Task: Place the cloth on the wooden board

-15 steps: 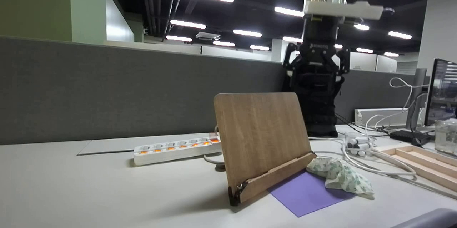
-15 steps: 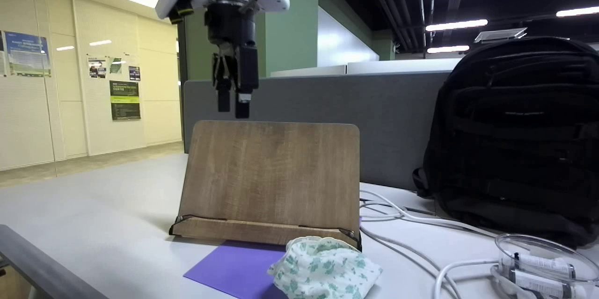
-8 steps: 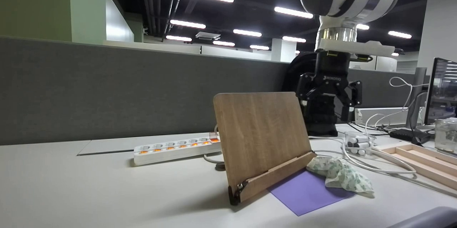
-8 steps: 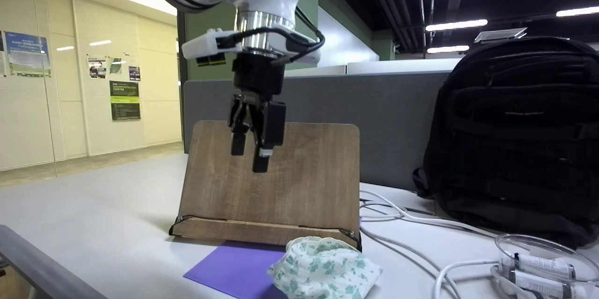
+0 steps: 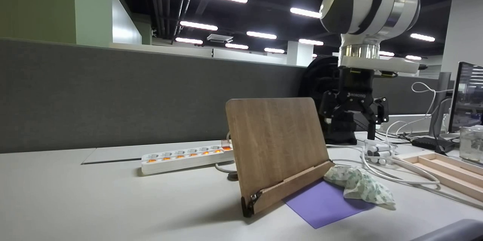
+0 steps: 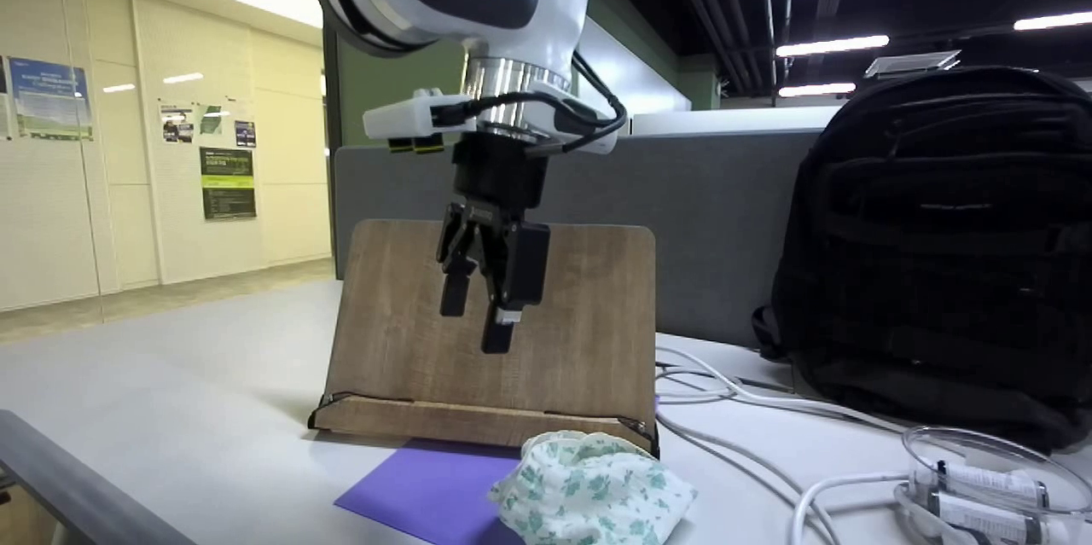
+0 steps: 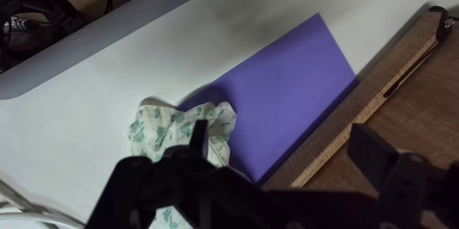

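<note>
The cloth, pale with green leaf prints, lies crumpled on the table and partly on a purple sheet, in both exterior views and the wrist view. The brown wooden board leans back on its stand with a front ledge; it also shows in an exterior view and the wrist view. My gripper is open and empty, above the cloth's level and in front of the board. In the wrist view its fingers are wide apart; one overlaps the cloth, the other overlaps the board.
The purple sheet lies by the board's ledge. A white power strip lies behind the board. White cables, a clear container with bottles, a black backpack and a wooden tray stand around.
My open gripper has come down from above the board's top edge and shifted right in both exterior views, with less movement in the last half second. The cloth and board have not moved.
</note>
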